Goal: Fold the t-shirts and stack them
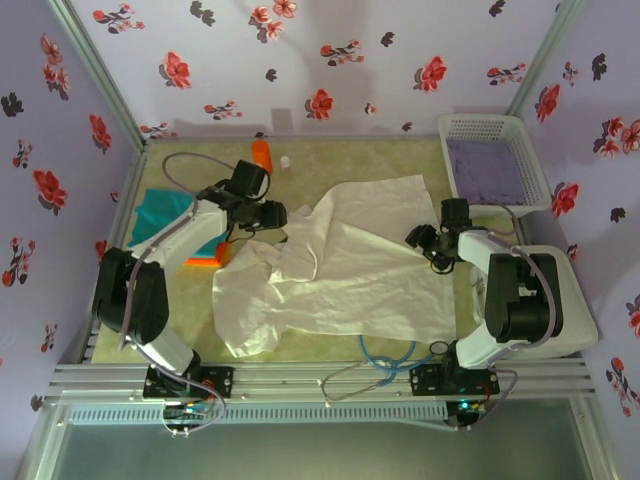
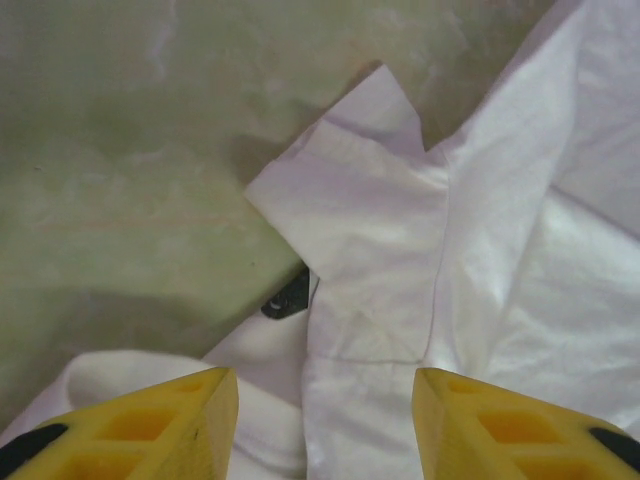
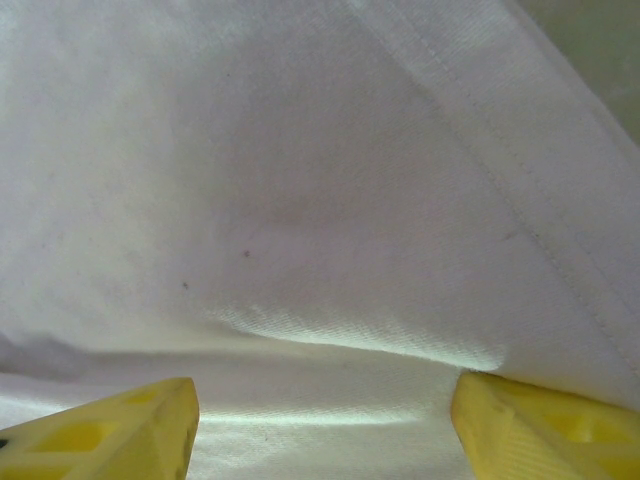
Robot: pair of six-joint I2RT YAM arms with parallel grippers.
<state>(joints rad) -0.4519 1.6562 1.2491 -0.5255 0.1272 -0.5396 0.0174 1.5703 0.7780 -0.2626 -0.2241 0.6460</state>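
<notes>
While the white t-shirt [image 1: 340, 270] lies unfolded and wrinkled across the middle of the counter [image 1: 330, 165], both arms reach onto it, one from each side. The left fingers [image 2: 160, 420] stand apart just above the shirt's far-left part, where a sleeve is turned up into a point and the cloth bunches below them. Nothing is pinched between them. The right fingers [image 3: 540, 425] are spread wide over the shirt's right edge, close above smooth cloth with a stitched hem running diagonally past them, and they too grip nothing. At the left of the counter the teal t-shirt [image 1: 160, 210] lies folded flat. The orange t-shirt [image 1: 207, 259] touches its near-right side and is largely hidden under the left arm [image 1: 190, 235]; whether one lies on the other I cannot tell. A white basket [image 1: 480, 122] at the far right holds a purple cloth [image 1: 485, 170].
</notes>
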